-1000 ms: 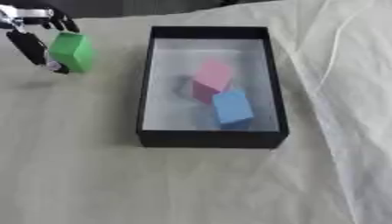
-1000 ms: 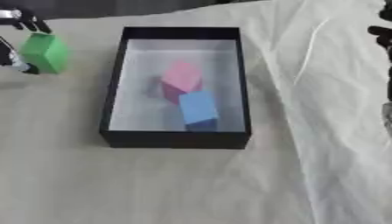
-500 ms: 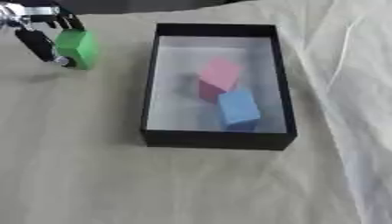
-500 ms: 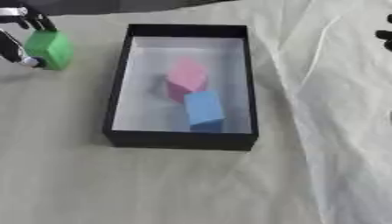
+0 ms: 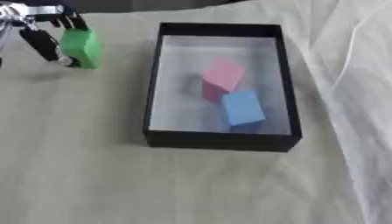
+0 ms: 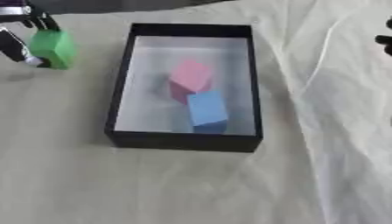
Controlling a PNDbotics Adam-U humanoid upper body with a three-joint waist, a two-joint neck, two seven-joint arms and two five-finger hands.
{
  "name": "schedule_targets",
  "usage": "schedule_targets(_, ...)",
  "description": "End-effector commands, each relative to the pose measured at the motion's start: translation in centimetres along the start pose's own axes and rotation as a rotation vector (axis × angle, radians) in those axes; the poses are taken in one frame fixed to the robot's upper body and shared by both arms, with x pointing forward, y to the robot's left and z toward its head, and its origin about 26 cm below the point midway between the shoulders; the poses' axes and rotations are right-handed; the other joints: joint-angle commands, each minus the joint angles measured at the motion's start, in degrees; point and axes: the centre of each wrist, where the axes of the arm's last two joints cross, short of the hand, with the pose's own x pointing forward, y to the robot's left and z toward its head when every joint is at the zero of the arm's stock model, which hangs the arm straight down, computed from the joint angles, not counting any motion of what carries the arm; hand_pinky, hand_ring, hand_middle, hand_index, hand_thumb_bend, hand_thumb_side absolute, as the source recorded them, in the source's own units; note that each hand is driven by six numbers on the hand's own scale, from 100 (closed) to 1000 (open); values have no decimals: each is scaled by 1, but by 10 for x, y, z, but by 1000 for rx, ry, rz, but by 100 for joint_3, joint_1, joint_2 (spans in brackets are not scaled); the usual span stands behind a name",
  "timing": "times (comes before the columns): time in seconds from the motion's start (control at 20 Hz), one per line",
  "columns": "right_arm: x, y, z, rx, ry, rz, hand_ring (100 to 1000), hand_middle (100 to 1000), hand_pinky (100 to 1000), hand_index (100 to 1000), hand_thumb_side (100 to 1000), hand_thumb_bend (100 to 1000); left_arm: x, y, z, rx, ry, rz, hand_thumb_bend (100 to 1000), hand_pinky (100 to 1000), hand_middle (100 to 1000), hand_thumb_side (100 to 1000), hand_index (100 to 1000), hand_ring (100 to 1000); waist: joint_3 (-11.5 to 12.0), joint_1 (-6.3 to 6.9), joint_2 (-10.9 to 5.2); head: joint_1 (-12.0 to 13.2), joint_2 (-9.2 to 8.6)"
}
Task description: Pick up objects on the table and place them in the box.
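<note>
Box (image 5: 220, 141) holds pink block (image 5: 223, 74) and blue block (image 5: 243, 107).

At the upper left, the robot's black-and-silver left hand (image 6: 21, 37) pinches a green foam-like block (image 6: 54, 48), held above the pale cloth-covered table (image 6: 92, 183) to the left of the black rectangular box (image 6: 183, 141). Inside the box's pale floor a pink cube (image 6: 190, 75) leans against a light blue block (image 6: 207, 108) just nearer the camera. A dark part of the right hand (image 6: 385, 39) shows at the right edge, its fingers not readable.
</note>
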Motion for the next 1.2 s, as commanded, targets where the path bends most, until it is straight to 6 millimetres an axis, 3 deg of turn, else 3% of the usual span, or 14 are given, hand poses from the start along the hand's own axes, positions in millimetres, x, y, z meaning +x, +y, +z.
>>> schedule_targets(0.05, 6, -9, -4, -2, -25, 34, 818, 863, 927, 879, 968, 100, -1, 26, 16, 66, 4, -39, 583, 895, 776, 100, 830, 838, 9, 0, -54, -44, 27)
schedule_targets(0.35, 6, -9, -4, 3, -25, 35, 817, 863, 928, 879, 968, 100, -2, 34, 22, 103, 5, -36, 618, 904, 791, 100, 846, 851, -10, -4, -33, -47, -39)
schedule_targets(0.6, 7, -8, -5, 4, -31, 34, 818, 864, 928, 879, 970, 100, -6, 30, 20, 112, 22, -20, 636, 914, 813, 100, 891, 890, -44, -15, 25, 11, -140)
schedule_targets(1.2, 8, -8, -6, -1, -34, 35, 819, 866, 929, 879, 979, 100, -14, 23, 18, 97, 61, 18, 612, 910, 824, 100, 884, 893, -65, -16, 218, 107, -242)
